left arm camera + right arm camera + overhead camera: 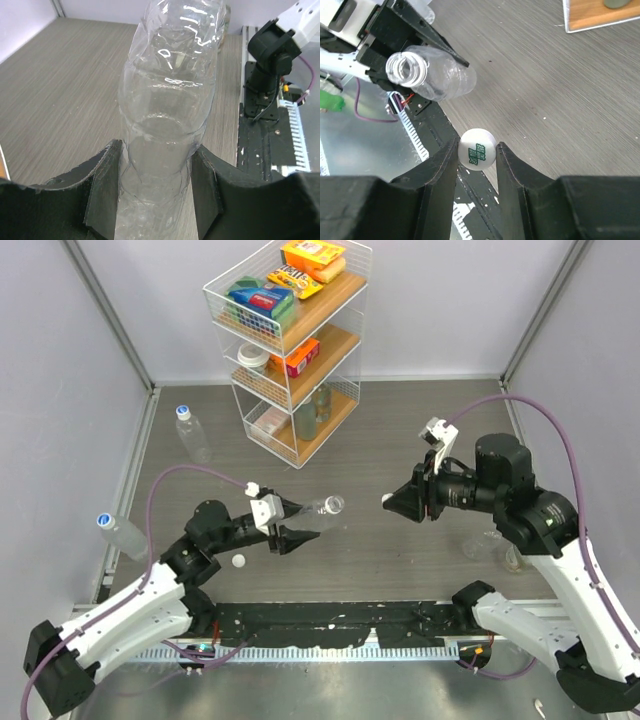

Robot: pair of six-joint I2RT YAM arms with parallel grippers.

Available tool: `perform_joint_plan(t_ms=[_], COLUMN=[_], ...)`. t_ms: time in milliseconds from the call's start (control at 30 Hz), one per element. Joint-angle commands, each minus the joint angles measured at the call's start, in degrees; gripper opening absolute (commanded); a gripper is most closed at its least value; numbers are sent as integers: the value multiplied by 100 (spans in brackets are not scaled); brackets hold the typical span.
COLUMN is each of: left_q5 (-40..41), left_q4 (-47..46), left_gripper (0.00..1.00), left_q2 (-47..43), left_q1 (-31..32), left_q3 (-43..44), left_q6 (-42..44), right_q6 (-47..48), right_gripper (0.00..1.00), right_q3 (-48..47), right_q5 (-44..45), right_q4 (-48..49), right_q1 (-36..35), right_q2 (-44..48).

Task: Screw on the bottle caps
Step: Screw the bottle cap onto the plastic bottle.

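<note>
My left gripper (296, 524) is shut on a clear, uncapped ribbed bottle (318, 511) and holds it above the table, its open neck pointing right. In the left wrist view the bottle (167, 100) fills the gap between the fingers (102, 185). My right gripper (389, 502) is shut on a white bottle cap (477, 149) with green print. It holds the cap a short way from the bottle's open threaded neck (406, 68). A loose white cap (238, 562) lies on the table below the left gripper.
A capped bottle (190, 433) stands at the back left and another (120, 535) stands at the left edge. Clear bottles (488, 545) sit behind the right arm. A white wire shelf rack (290, 340) with boxes stands at the back.
</note>
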State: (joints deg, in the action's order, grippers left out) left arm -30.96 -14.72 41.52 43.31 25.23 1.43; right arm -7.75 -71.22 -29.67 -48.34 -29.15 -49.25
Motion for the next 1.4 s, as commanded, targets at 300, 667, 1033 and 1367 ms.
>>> perform_joint_plan(t_ms=[300, 667, 1033, 1367], left_q5=[-322, 65, -33, 20], left_q4=[646, 250, 321, 215], left_gripper=[22, 22, 20, 21], left_q2=[-679, -795, -258, -733], left_q1=[-33, -33, -86, -103], left_q3=[35, -353, -194, -440], left_q6=[-302, -407, -372, -363], right_q6=[477, -490, -131, -262], right_gripper=[12, 9, 9, 8], right_q3=[-419, -296, -1403, -1412], right_q5=[-1469, -1351, 1077, 946], right_q4=[113, 1186, -35, 8], right_q1=[-73, -336, -1752, -2095], right_q2=[250, -391, -1684, -1860])
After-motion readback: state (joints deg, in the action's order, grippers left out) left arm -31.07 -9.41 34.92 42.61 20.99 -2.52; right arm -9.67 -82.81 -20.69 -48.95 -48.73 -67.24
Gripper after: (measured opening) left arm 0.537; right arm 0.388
